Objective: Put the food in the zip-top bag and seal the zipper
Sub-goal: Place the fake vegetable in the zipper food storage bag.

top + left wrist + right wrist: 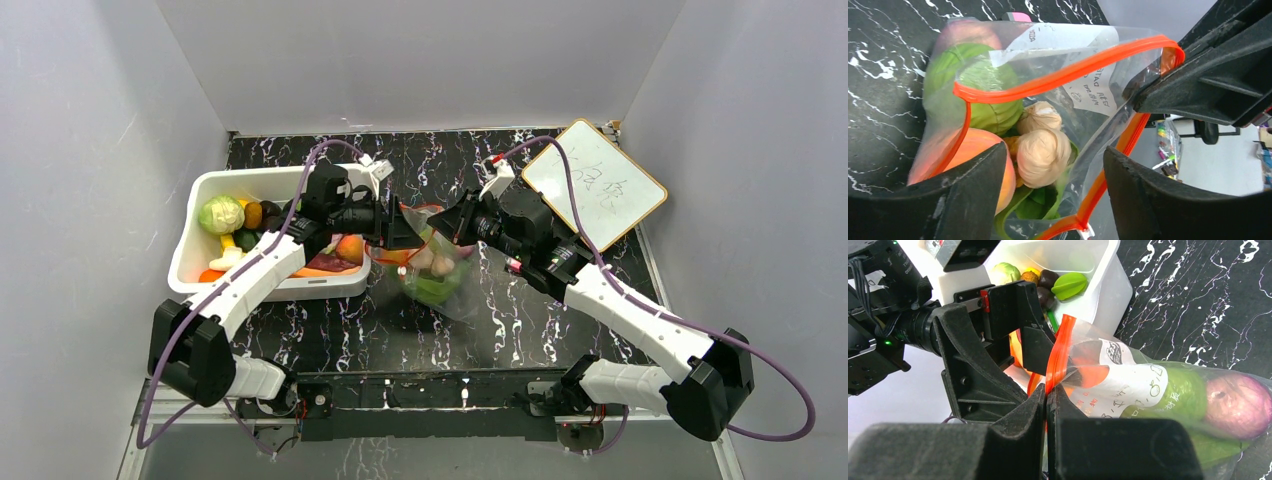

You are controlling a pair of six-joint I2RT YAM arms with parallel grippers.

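Jaws: left jaws parted around zip-top bag (1083,55) mouth; right jaws clamped on zipper (1057,352) | food (1043,152) inside bag

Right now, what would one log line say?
left gripper: open, at mouth | right gripper: shut on zipper | zip-top bag: unsealed, food inside

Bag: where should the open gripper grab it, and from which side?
Probably the orange zipper, not the bulging body: it's a flat strip that jaws can pinch. The left gripper should come from the bin side, opposite the right gripper, which pinches one end. The mouth gapes open toward it.
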